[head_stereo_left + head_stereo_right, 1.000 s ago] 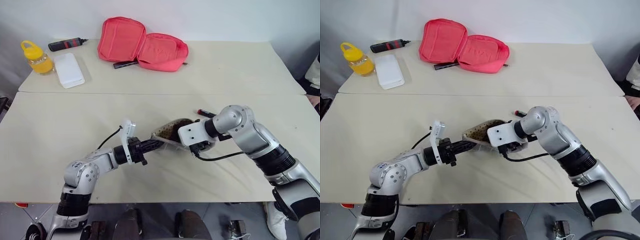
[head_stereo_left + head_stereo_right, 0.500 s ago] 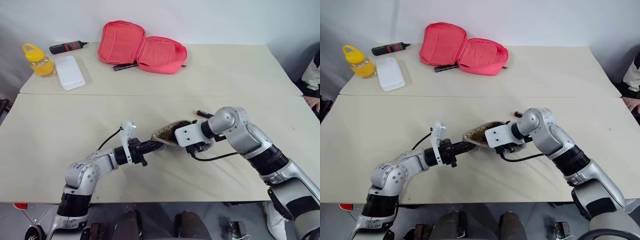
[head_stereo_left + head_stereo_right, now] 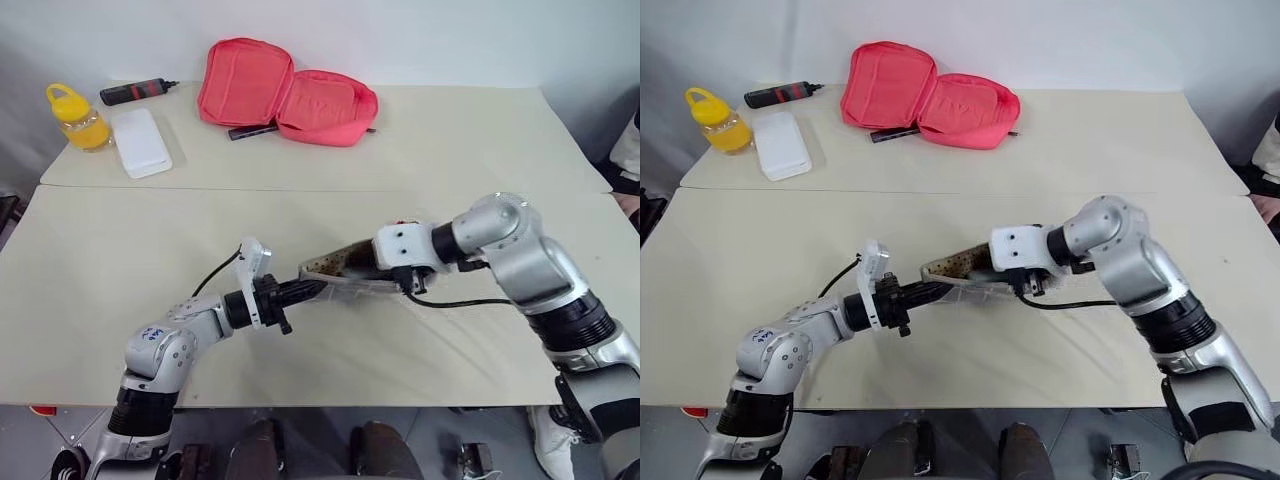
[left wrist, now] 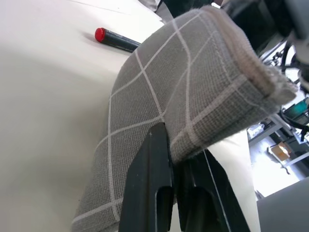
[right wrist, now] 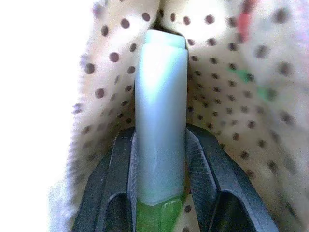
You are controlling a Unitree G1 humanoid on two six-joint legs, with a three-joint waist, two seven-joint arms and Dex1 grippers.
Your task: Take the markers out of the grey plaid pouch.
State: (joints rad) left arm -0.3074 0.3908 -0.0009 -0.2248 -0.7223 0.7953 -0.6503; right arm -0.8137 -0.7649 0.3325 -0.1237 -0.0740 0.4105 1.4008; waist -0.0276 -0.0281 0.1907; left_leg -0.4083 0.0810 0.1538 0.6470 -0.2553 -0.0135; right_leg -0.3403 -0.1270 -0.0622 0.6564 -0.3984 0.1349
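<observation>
Markers under extraction: one pale blue-green marker (image 5: 161, 116) in grip inside the grey plaid pouch (image 4: 188, 96), one red-ended marker (image 4: 116, 39) on the bench (image 3: 150, 250) beyond it.

Left gripper (image 4: 176, 164) has its jaws closed tight on the pouch's fabric edge, holding the pouch raised above the bench. Right gripper (image 5: 161, 159) has its jaws part-closed on the pale marker's barrel, within the dotted lining. Judged: the marker is light, rigid and smooth, liable to slip; a mid-barrel hold suits it. The pouch is soft and sags, so its mouth needs steady support.
</observation>
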